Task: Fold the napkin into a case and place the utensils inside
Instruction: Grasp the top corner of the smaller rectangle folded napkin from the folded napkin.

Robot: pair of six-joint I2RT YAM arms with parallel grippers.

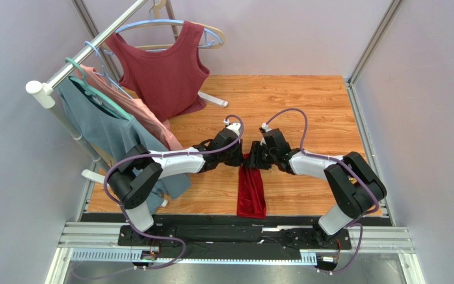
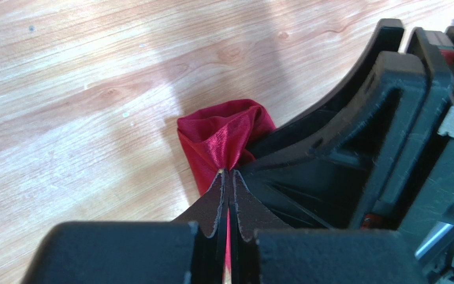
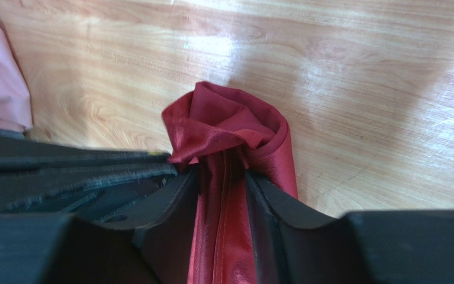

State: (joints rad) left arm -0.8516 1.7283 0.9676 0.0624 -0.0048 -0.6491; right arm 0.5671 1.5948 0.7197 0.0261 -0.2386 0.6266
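Our left pincer [image 2: 229, 173] is clamping the bunched far end of the case [image 1: 251, 195] and the right pincer is opening around it, the two facing each other there; the crimson strip is lying flat on the bench [image 1: 306, 106], running toward its near edge

Wood table [image 1: 306, 100] — crimson case [image 1: 252, 198] atop.

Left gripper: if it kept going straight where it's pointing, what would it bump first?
The crimson napkin, bunched right ahead of the left gripper, which pinches it. Past that, probably the wooden table, though depth is hard to judge.
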